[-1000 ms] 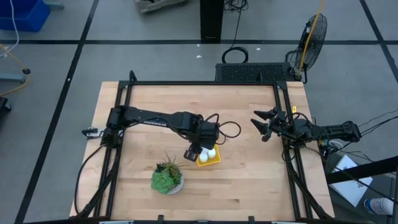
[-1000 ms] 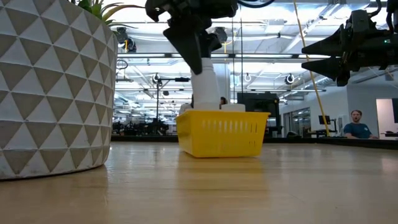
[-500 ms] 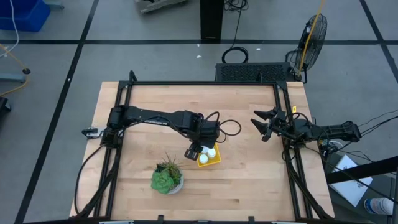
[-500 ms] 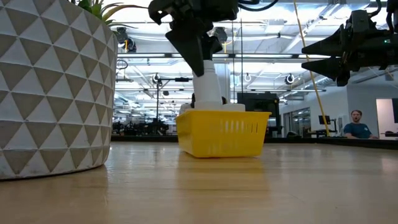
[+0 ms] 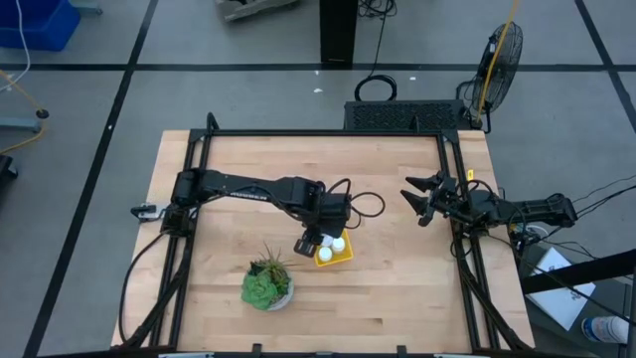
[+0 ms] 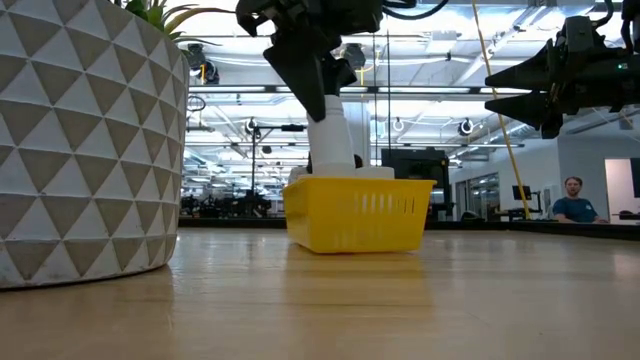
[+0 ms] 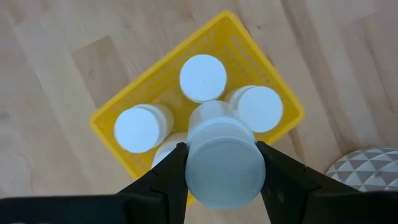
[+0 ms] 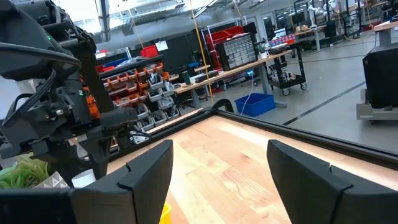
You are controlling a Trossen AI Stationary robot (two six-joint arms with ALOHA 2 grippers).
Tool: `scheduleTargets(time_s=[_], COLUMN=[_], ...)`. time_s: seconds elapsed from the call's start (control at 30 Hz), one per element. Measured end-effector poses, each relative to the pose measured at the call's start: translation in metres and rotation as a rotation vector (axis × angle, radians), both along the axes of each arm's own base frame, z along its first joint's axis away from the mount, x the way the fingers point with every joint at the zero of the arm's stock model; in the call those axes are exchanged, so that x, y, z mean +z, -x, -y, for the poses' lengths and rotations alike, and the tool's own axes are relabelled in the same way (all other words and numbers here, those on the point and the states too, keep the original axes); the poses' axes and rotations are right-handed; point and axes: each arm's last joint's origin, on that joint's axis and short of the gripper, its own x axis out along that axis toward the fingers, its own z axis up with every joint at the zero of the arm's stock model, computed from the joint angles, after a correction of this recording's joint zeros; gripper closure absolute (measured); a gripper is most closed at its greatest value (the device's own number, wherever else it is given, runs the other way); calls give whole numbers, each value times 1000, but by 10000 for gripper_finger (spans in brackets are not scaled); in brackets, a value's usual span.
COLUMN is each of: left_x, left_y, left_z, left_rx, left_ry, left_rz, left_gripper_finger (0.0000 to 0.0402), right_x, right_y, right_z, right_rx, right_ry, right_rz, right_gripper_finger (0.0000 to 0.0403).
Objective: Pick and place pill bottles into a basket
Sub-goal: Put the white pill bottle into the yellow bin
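The yellow basket stands at the table's middle, also in the low view and the left wrist view. Three white pill bottles stand upright in it; a further one is partly hidden. My left gripper is right above the basket, shut on another pill bottle. My right gripper is open and empty, raised near the table's right edge. My left gripper pinches the pill bottle's upper part between its two fingers, one on each side. The fingers come from above, pointing down. The bottle hangs upright below them, and its lower end goes down behind the basket's rim. Whether it rests on anything, I cannot tell.
A green plant in a white patterned pot stands near the basket, toward the table's near left; it fills the low view's left. A dark frame runs along the table's edges. Bare wood lies to the basket's right.
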Motion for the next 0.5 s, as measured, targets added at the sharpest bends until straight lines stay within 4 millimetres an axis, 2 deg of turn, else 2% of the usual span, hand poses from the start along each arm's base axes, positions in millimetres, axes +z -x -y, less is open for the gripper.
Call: scheduleTargets(time_s=[0.5], left_x=[0], left_y=[1], left_z=[-5], left_rx=[17], left_ry=[6], left_rz=[-11], left_gripper_finger=[240], right_x=[0], right_y=[0], right_z=[0], right_rx=[0], right_ry=[0], right_rz=[0], right_gripper_finger=[152])
